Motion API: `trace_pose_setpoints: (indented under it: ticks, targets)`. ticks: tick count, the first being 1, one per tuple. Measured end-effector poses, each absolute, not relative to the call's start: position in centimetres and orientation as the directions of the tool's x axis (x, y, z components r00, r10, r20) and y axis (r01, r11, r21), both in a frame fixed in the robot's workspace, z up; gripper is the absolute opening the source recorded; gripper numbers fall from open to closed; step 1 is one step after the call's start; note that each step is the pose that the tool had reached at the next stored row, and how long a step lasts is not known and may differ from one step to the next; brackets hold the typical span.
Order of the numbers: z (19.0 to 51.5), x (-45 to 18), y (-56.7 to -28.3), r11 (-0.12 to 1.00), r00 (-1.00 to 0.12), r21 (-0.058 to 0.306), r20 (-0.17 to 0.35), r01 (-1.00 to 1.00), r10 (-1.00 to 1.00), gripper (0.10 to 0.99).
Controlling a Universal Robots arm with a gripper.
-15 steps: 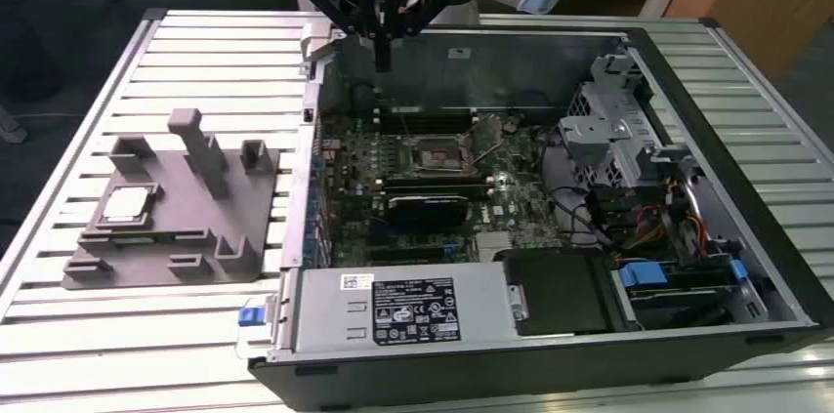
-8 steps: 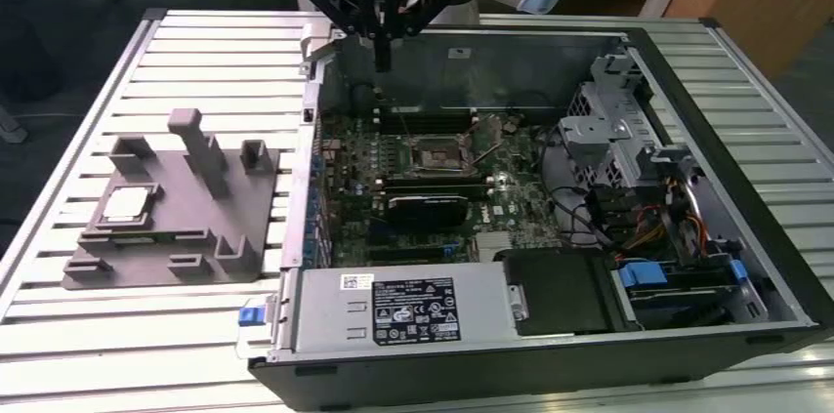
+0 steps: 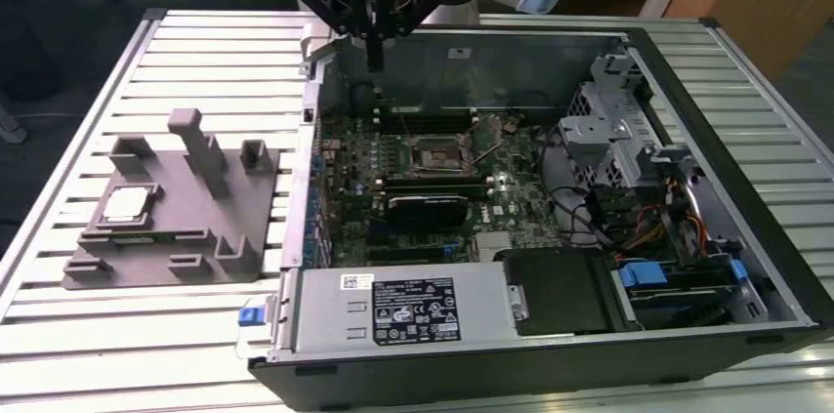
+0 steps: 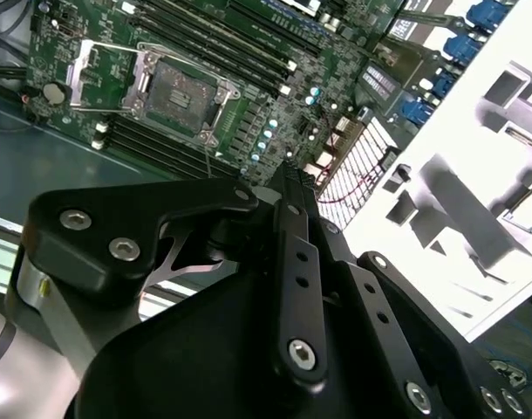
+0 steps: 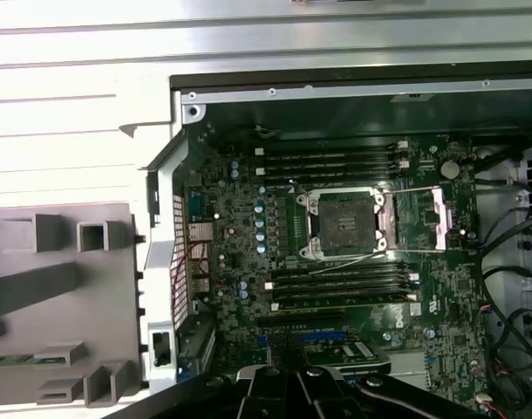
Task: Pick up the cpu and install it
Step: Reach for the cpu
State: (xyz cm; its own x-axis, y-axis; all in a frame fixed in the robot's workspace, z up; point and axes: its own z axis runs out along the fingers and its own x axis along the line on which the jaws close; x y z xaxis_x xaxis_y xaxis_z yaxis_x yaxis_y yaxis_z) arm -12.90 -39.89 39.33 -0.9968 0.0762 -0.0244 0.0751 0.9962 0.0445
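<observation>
the pick-up step was in hand and, by my judgement, barely begun. the black two-fingered gripper [image 3: 374, 60] hung over the far rim of the open black computer case [image 3: 521, 366], its thin fingers pressed together and carrying nothing. the small square silver-topped cpu [image 3: 127, 203] sat outside the case, just beside it on the exterior view's left. it lay flat in a recess of the grey moulded plastic fixture [image 3: 156, 259], well apart from the gripper. taking it would seem to call for the fingers to spread and close squarely on the chip's edges, keeping it level.

inside the case lay the green motherboard [image 5: 240, 262]. near its middle the square black-framed socket [image 5: 344, 223] showed bare contacts with nothing seated in it, and its silver metal hold-down plate [image 5: 445, 218] was swung open to one side. at the case's near end sat a silver metal box [image 3: 404, 308] with a label, and beside it ran bundled coloured cables [image 3: 651, 232].
</observation>
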Motion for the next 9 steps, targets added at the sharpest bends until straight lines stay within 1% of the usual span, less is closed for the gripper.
trace_pose_setpoints:
  ticks: [9]
  targets:
    - [39.3,-14.5,-39.9,0.996,-0.997,0.044,-0.024,0.075,0.076,0.106]
